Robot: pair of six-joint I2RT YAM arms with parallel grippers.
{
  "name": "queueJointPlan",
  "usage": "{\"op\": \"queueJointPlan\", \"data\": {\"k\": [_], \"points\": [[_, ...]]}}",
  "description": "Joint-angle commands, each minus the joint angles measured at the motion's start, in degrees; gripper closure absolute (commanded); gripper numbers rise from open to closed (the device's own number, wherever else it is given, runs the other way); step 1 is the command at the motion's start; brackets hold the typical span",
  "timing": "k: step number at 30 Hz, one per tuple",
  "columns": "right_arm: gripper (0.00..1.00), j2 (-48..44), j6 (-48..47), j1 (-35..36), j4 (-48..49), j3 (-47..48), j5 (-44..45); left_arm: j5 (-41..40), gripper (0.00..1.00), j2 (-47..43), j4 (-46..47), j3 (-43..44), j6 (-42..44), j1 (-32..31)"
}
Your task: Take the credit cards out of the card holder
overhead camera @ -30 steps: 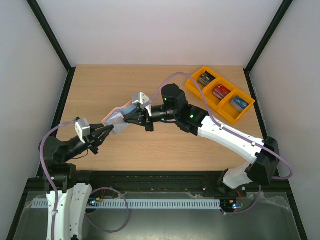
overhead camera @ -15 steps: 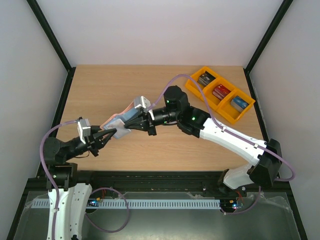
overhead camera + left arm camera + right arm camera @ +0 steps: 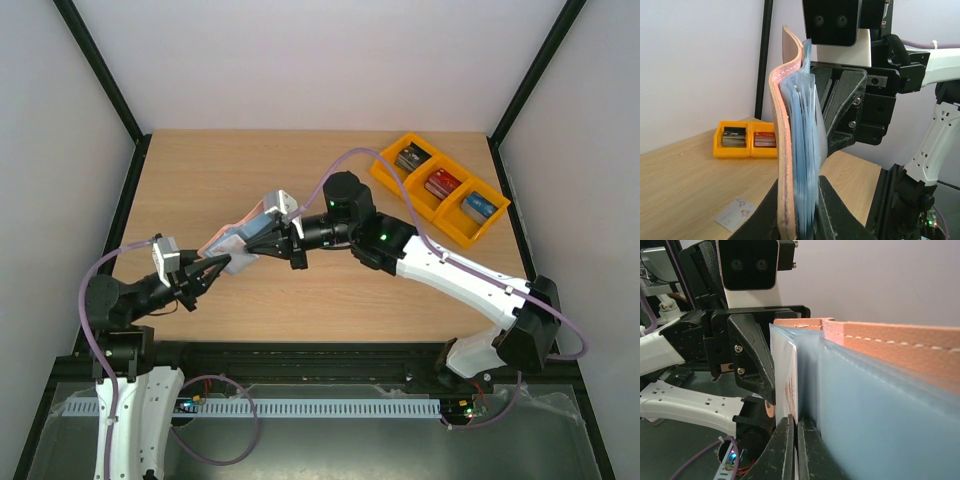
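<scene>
The holder (image 3: 238,237) is held clear of the surface (image 3: 685,175), strung between both arms; its long axis runs from the left pincer (image 3: 796,220) up and right to the right pincer (image 3: 794,432). Left pincer: nearly closed, clamping the holder's near end, tan cover and blue pockets together. Right pincer: fully closed, apparently on the edge of a whitish card (image 3: 786,385) standing in the pockets; judged to be the drawing arm, pulling along that axis. A loose card (image 3: 736,213) lies on the surface below.
</scene>
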Motion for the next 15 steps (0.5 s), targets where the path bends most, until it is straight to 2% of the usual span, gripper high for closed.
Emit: {"op": "queueJointPlan", "data": {"k": [1, 7, 11, 15], "points": [[0.98, 2.5, 0.6, 3.6, 3.1, 3.0, -5.0, 2.0, 0.98, -0.2, 0.5, -0.6, 1.5, -0.5], [0.98, -0.5, 1.1, 1.8, 2.3, 1.9, 0.6, 0.6, 0.79, -0.6, 0.1, -1.2, -1.9, -0.5], [0.98, -0.1, 2.1, 0.8, 1.7, 2.1, 1.5, -0.1, 0.79, -1.2, 7.3, -4.1, -10.2, -0.5], [0.98, -0.6, 2.8, -0.6, 1.8, 1.7, 2.5, 1.4, 0.79, -3.0, 7.9, -4.0, -10.5, -0.5]]}}
